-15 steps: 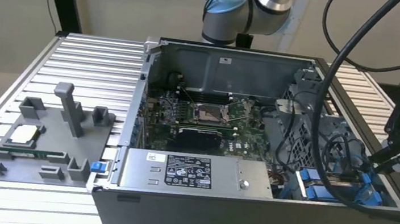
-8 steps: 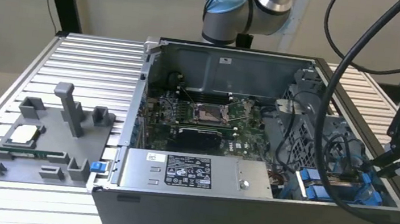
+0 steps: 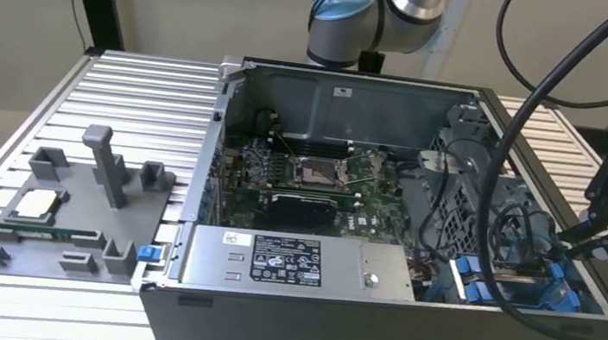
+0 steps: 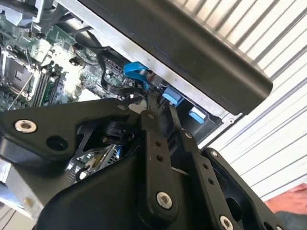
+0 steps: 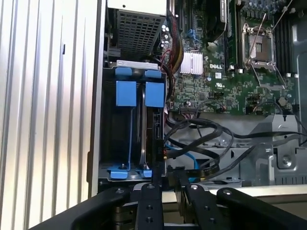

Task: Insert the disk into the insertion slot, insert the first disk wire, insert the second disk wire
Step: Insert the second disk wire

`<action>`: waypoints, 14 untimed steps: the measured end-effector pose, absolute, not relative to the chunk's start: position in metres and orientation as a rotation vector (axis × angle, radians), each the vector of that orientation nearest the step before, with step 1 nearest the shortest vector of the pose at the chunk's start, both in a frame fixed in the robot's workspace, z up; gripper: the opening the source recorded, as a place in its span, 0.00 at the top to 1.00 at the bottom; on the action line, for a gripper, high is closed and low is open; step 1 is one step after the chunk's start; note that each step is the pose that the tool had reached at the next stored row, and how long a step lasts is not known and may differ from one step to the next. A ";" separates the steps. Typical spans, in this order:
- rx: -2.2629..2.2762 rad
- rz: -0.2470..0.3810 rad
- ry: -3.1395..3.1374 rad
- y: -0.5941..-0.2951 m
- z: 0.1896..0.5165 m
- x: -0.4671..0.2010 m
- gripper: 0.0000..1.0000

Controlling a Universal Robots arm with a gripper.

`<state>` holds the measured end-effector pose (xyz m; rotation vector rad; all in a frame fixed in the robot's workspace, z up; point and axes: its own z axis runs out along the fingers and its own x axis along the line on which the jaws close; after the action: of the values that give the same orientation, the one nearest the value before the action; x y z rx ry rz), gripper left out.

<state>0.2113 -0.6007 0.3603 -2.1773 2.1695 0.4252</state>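
The insertion slot [image 5: 110, 139] is a grey metal bay with blue rails in the case corner; in the exterior view the slot [image 3: 487, 284] lies at the case's near right. The disk [image 5: 154, 127] stands edge-on inside it, its blue carrier tabs showing at both ends. My black gripper [image 5: 164, 176] hovers at the bay's open end, its fingers [image 4: 149, 120] open and holding nothing. A blue cable [image 4: 136, 71] loops just beyond the tips. My gripper [image 3: 573, 246] reaches in from the exterior view's right.
The open computer case [image 3: 320, 320] rests on a ribbed aluminium table [image 3: 128, 96]. Inside are the motherboard [image 3: 315, 180], a grey labelled power-supply box [image 3: 292, 264] and bundles of black cables [image 5: 211, 139]. A grey fixture with parts [image 3: 55, 209] sits at the exterior view's left. Thick black hoses [image 3: 533, 102] hang over the case.
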 end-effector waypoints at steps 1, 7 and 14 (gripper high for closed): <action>-2.174 0.433 2.163 -0.601 0.360 0.211 0.00; -2.166 0.474 2.123 -0.603 0.357 0.212 0.00; -2.208 0.481 2.083 -0.604 0.350 0.214 0.00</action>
<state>0.2145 -0.6036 0.3499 -2.2077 2.0832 0.4809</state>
